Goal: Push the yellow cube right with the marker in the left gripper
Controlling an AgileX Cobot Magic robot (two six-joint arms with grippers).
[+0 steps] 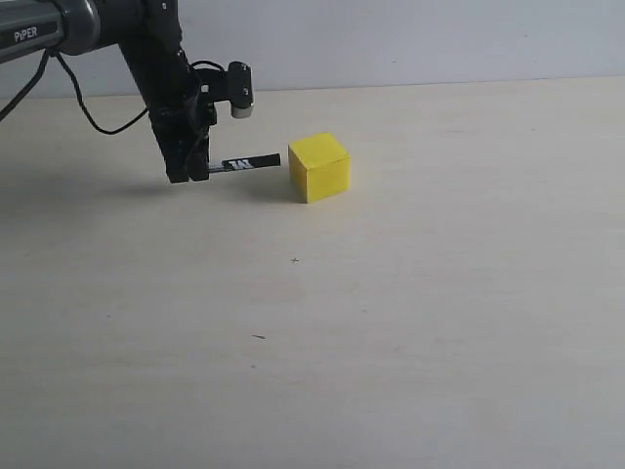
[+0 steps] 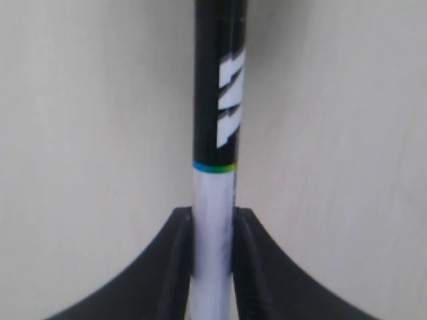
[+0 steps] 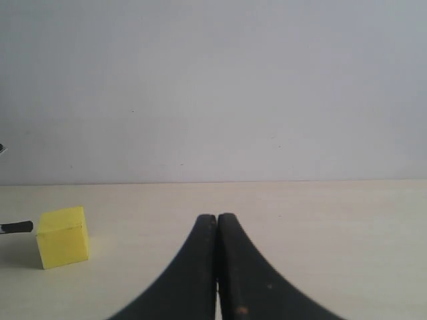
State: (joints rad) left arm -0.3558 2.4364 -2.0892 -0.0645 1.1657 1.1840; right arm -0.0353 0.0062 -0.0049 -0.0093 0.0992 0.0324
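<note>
The yellow cube (image 1: 319,167) rests on the pale table, midway across and toward the back, and shows again in the right wrist view (image 3: 63,237). My left gripper (image 1: 187,172) is shut on the marker (image 1: 249,162), which lies level and points right. Its black tip ends a small gap short of the cube's left face. The left wrist view shows the white barrel of the marker (image 2: 215,200) pinched between both fingers (image 2: 179,267). My right gripper (image 3: 217,220) is shut with nothing in it, well to the cube's right, and is outside the exterior view.
The left arm (image 1: 68,29) and its loose black cables (image 1: 93,112) hang over the table's back left. A pale wall (image 1: 410,39) stands behind the table's far edge. Bare tabletop (image 1: 439,293) stretches to the right of and in front of the cube.
</note>
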